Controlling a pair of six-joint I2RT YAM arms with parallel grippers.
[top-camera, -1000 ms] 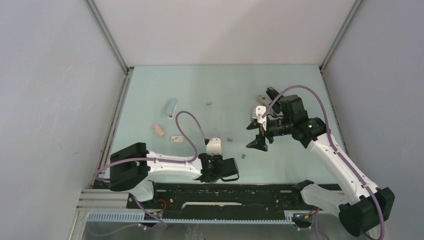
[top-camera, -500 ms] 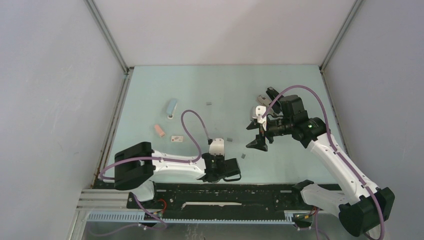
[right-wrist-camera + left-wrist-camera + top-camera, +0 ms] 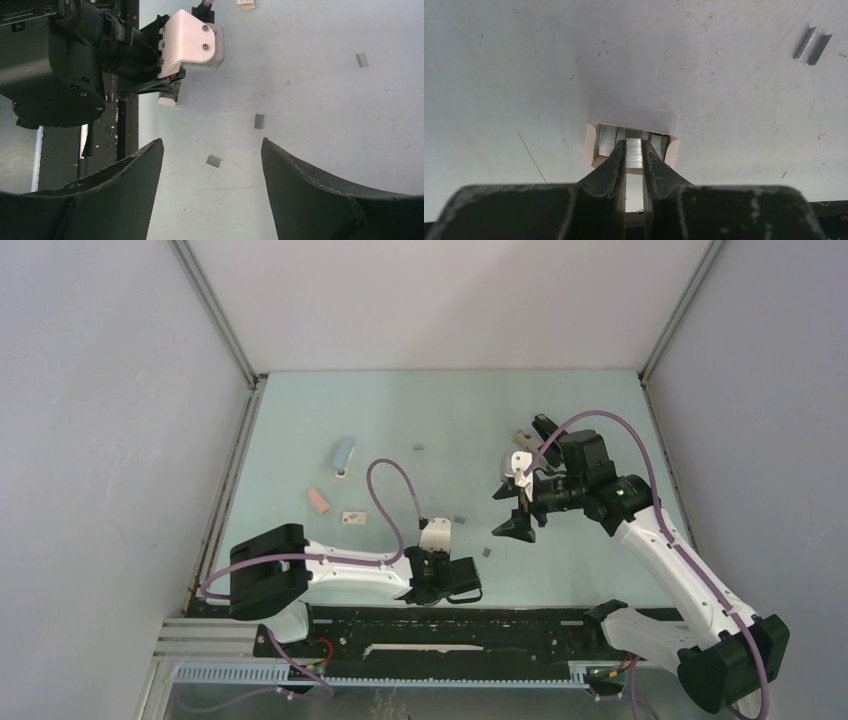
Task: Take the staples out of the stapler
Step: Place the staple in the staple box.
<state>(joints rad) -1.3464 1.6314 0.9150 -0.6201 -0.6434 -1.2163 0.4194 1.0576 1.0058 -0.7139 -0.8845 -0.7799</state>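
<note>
Left arm (image 3: pixel 350 575) rightward, loose staples (image 3: pixel 486 551) beside

**Pale Table, Scattered Staples**

The pale green table (image 3: pixel 560 400) carries a blue stapler (image 3: pixel 343 453) at ten o'clock, a pink block (image 3: pixel 318 501) at nine and a small pale piece (image 3: pixel 354 517) at eight. Loose staples (image 3: pixel 460 519) lie well apart: one at eleven, one near the middle, one at five.
</note>
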